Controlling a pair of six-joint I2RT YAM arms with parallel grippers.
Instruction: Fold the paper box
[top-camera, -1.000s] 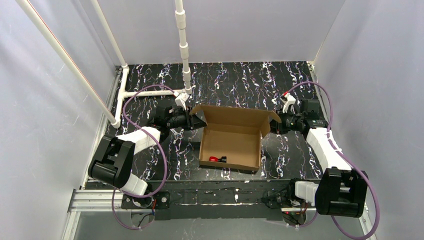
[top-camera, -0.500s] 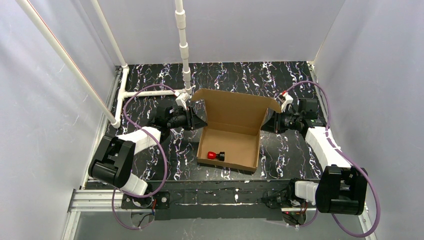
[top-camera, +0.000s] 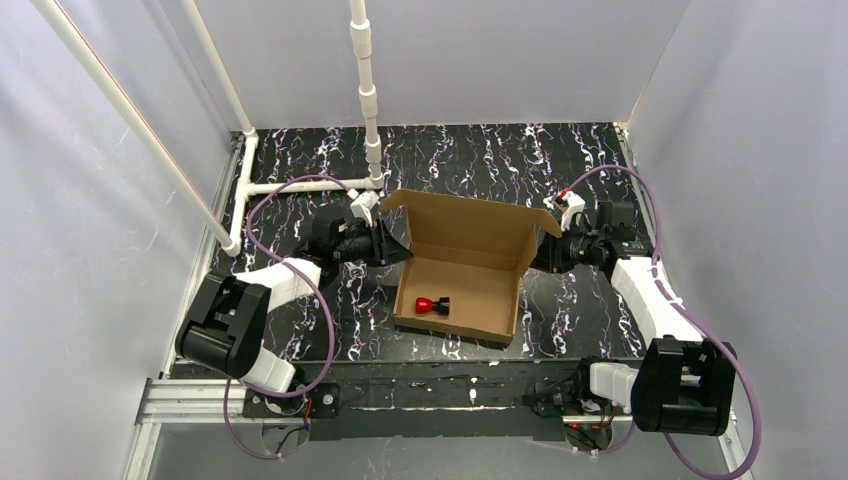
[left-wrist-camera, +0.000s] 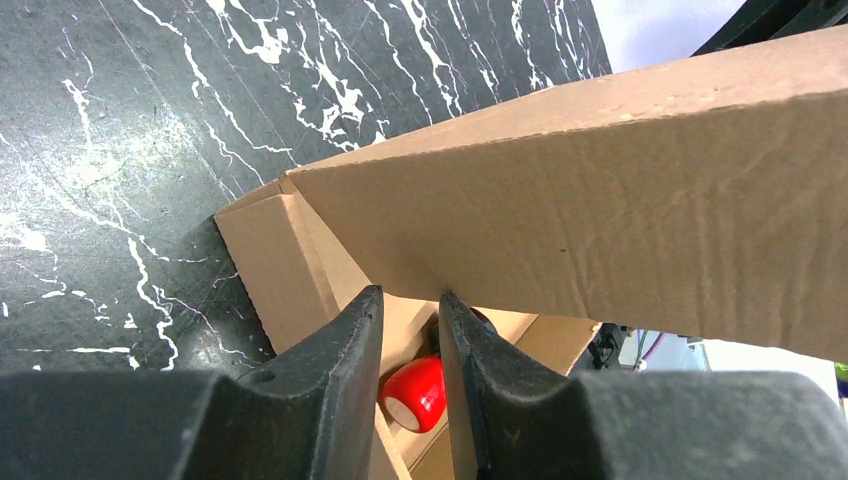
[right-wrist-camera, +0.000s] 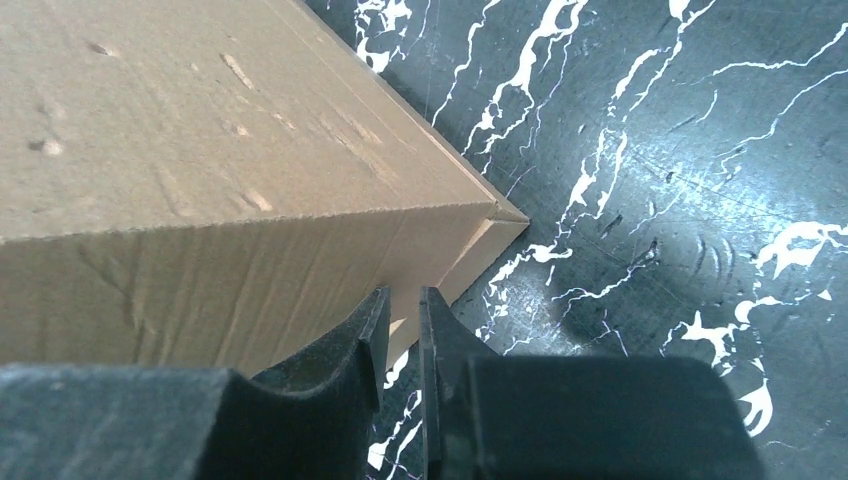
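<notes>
The paper box (top-camera: 470, 290) is brown cardboard standing open mid-table, its lid (top-camera: 465, 222) raised at the far side. A small red and black object (top-camera: 432, 304) lies inside near the left wall; it also shows in the left wrist view (left-wrist-camera: 415, 392). My left gripper (top-camera: 388, 240) is slightly open at the lid's left side flap (left-wrist-camera: 600, 210), with the fingertips (left-wrist-camera: 411, 300) at its lower edge. My right gripper (top-camera: 545, 248) is slightly open by the lid's right side flap (right-wrist-camera: 200, 150), with nothing pinched between the fingertips (right-wrist-camera: 404, 297).
A white pipe frame (top-camera: 368, 100) stands at the back left, with a horizontal bar (top-camera: 300, 186) on the black marbled table (top-camera: 480, 150). Grey walls close in both sides and the back. Purple cables loop over both arms.
Both grippers brought the lid slightly down and towards the near side. The box base shifted a little and the red object rolled.
</notes>
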